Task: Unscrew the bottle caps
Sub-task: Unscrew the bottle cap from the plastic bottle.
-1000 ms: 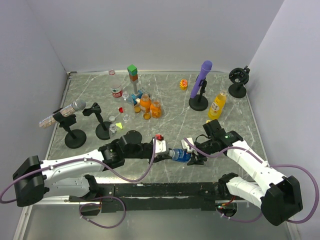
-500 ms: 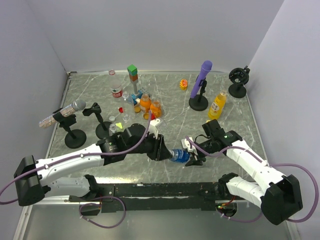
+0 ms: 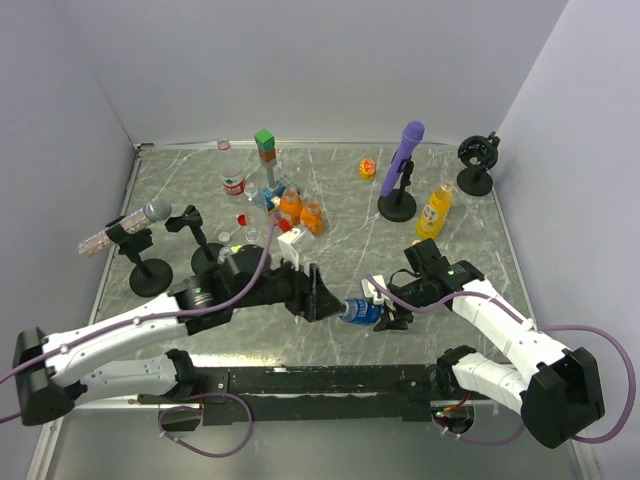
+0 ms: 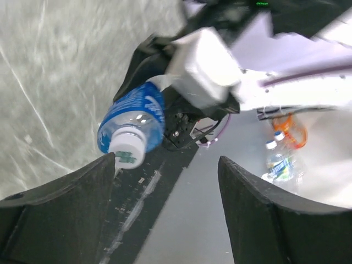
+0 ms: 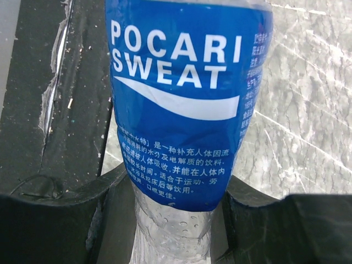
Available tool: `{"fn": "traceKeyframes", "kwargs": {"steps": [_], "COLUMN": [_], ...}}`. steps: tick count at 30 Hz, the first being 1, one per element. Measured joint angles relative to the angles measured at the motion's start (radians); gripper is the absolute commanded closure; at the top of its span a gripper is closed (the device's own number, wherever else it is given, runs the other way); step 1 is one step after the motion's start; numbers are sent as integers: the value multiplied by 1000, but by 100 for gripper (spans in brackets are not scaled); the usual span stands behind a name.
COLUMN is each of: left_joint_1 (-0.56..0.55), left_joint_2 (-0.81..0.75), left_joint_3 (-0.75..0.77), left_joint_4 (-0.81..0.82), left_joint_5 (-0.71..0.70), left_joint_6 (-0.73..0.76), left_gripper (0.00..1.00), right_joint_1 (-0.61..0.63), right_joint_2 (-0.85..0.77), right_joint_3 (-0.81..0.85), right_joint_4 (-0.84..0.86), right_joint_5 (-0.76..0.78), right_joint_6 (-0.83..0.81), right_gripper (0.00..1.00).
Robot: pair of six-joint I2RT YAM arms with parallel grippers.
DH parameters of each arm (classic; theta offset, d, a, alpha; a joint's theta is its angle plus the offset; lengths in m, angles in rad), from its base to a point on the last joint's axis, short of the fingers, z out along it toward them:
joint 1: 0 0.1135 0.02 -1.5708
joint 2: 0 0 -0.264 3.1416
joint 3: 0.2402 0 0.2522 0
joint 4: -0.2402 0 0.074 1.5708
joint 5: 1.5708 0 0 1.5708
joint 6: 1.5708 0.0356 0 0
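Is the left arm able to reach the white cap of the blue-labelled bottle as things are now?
Probably yes. The left gripper is open just before the white cap, with nothing between; the right gripper holds the blue-labelled bottle with that cap towards it.

Table [image 3: 345, 195]: grey marbled top, pale veins, metal trim [image 3: 117, 225] down the left edge. Back wall [image 3: 320, 70], left wall [image 3: 55, 140], right wall [image 3: 590, 130]: plain matte lavender-grey, boxing the table in on three sides. Black rail [image 3: 330, 381] along the near edge. Light is even, shadows soft.
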Motion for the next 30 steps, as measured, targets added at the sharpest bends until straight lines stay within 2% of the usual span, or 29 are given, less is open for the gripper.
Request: {"fn": "traceKeyframes", "kwargs": {"steps": [4, 7, 10, 12, 16, 20, 30], "left_joint_1": [0, 1, 1, 1, 1, 1, 2], "left_joint_2": [-124, -266, -372, -387, -254, -85, 23], "left_joint_3": [-21, -121, -251, -322, -314, -245, -194], "left_joint_4": [13, 70, 156, 216, 249, 274, 317], "left_joint_5": [19, 62, 108, 133, 169, 195, 233], "left_joint_6": [160, 341, 547, 682, 901, 1023, 1108], "left_gripper": [14, 7, 6, 7, 12, 16, 34], "right_joint_1": [0, 0, 0, 0, 0, 0, 0], "right_joint_2": [0, 1, 1, 1, 1, 1, 1], "right_joint_3": [0, 0, 0, 0, 0, 0, 0], "right_joint_4": [-2, -3, -3, -3, -3, -3, -3], "right_joint_5": [8, 8, 9, 9, 12, 14, 15], "right_joint_6": [-3, -5, -8, -8, -8, -8, -9], "right_gripper": [82, 81, 81, 81, 81, 81, 81]}}
